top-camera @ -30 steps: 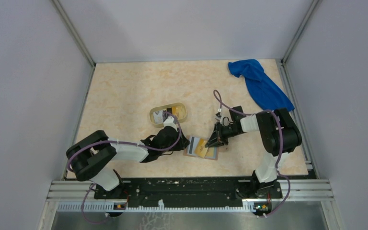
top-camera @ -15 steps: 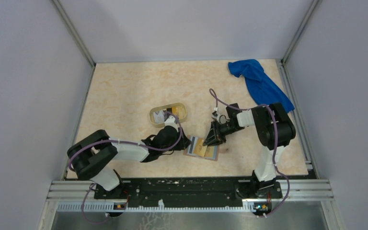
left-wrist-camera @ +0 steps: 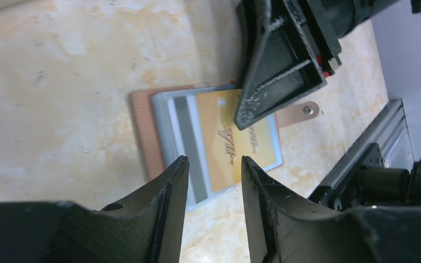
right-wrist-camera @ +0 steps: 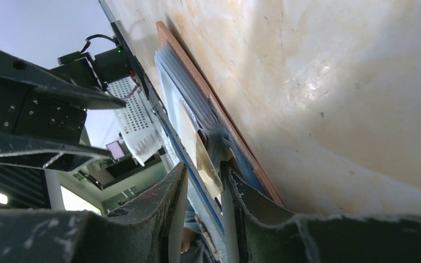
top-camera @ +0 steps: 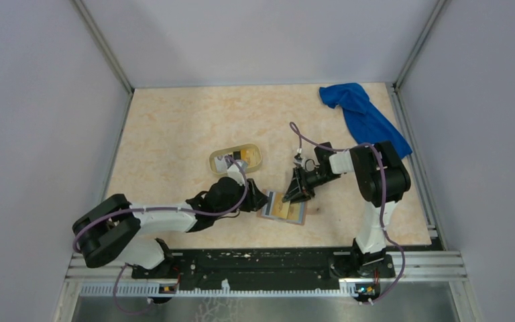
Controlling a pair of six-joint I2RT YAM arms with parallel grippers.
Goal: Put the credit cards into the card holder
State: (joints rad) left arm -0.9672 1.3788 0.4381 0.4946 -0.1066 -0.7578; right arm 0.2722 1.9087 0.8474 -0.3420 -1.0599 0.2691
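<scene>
The card holder lies open on the table, tan edge outside and grey-blue slots inside. A yellow-orange credit card sits partly in its slots. My left gripper hovers open over the holder's left end, nothing between its fingers. My right gripper stands at the holder's far side, jaws apart, with the yellow card's edge and the slot lip between them. In the left wrist view one right fingertip rests on the card. More credit cards lie in the oval tray.
The pale yellow oval tray sits just behind the left gripper. A blue cloth lies at the back right corner. The black base rail runs along the near edge, close to the holder.
The right gripper has opened from shut and shifted slightly left and back over the holder. The left gripper has widened, and the left arm's elbow has swung left and nearer.
</scene>
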